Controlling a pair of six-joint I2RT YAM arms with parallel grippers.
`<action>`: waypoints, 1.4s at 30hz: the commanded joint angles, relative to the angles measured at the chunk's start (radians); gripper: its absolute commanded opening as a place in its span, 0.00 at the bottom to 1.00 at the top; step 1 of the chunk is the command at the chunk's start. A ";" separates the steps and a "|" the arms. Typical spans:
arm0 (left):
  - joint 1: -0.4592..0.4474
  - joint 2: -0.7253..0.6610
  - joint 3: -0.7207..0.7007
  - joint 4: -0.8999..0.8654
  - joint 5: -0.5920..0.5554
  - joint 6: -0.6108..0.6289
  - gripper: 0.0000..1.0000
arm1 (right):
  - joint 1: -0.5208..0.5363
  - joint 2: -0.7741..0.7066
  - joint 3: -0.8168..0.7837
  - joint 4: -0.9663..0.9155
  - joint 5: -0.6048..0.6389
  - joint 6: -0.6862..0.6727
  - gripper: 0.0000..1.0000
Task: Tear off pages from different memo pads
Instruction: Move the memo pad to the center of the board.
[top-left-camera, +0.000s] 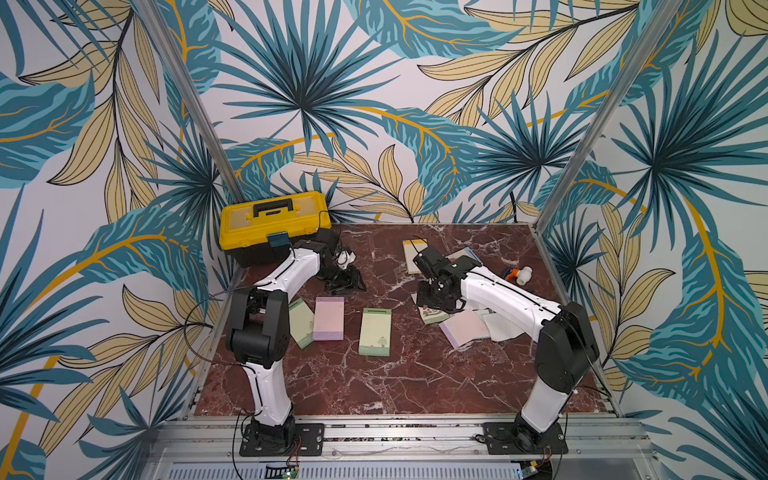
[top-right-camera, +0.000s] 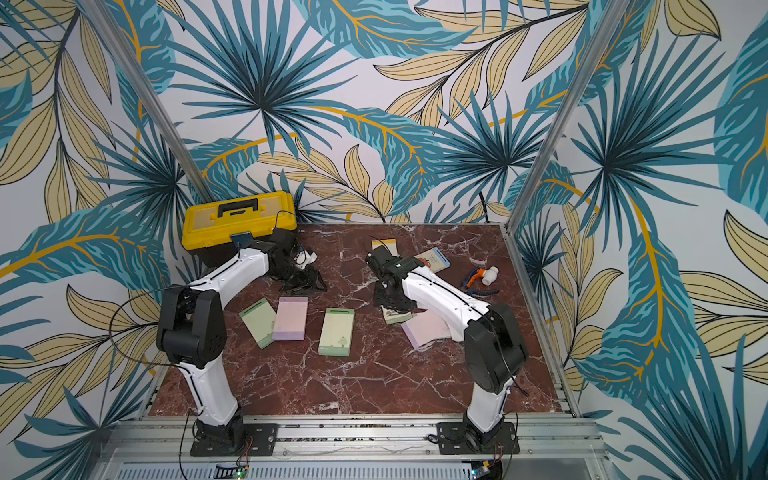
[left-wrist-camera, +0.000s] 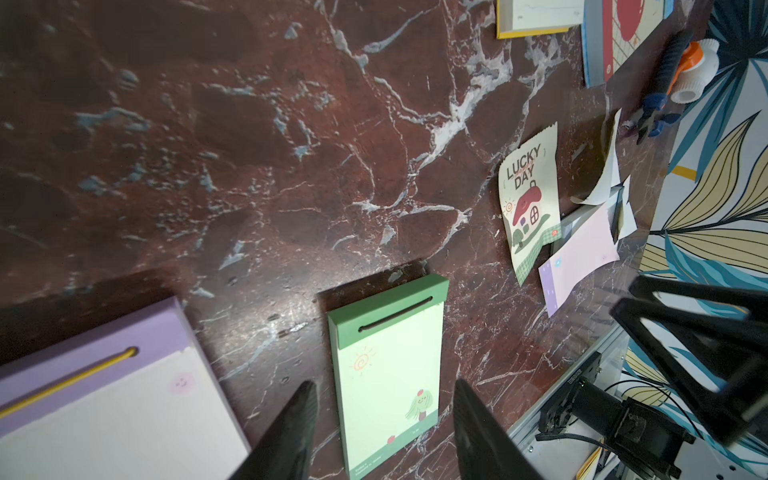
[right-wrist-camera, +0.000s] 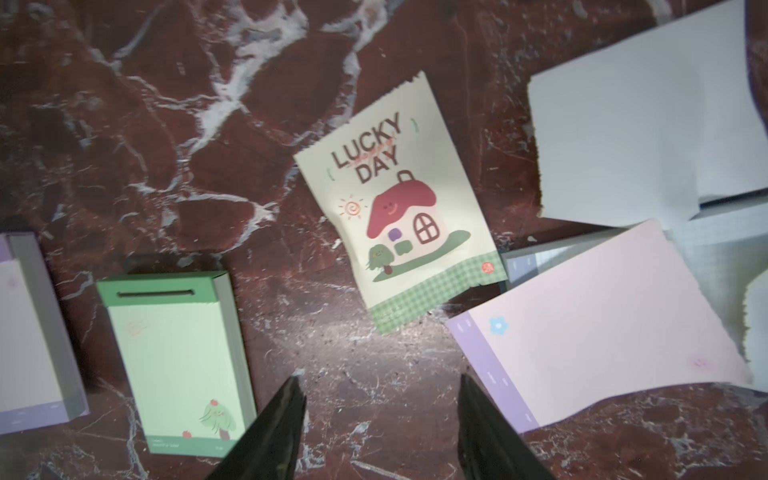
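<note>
Your right pincer (right-wrist-camera: 380, 376) stands released and empty over the tabletop (right-wrist-camera: 166, 124). The ragged-edged page (right-wrist-camera: 399, 216) reading "LUCKY DAY" lies flat near its tips. Your left pincer (left-wrist-camera: 382, 384), also released, hangs above the green memo pad (left-wrist-camera: 390, 374).

The tabletop (left-wrist-camera: 291, 166) looks like polished red-brown marble with white veins, and it has a faint gloss. The LUCKY DAY page (right-wrist-camera: 399, 216) is thin matt paper with a ragged top edge. The green memo pad (left-wrist-camera: 390, 374) is matt paper too. The yellow toolbox (top-left-camera: 270, 224) is smooth, slightly shiny plastic.
</note>
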 joint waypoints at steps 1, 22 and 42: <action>-0.011 -0.023 0.023 0.018 -0.016 -0.026 0.55 | -0.040 -0.045 -0.057 0.077 -0.091 0.007 0.61; -0.020 0.205 0.301 0.203 0.025 -0.182 0.61 | -0.223 0.180 0.209 0.063 -0.191 -0.195 0.77; 0.022 0.354 0.453 0.240 0.087 -0.213 0.63 | -0.282 0.724 0.740 0.286 -0.232 -0.211 0.96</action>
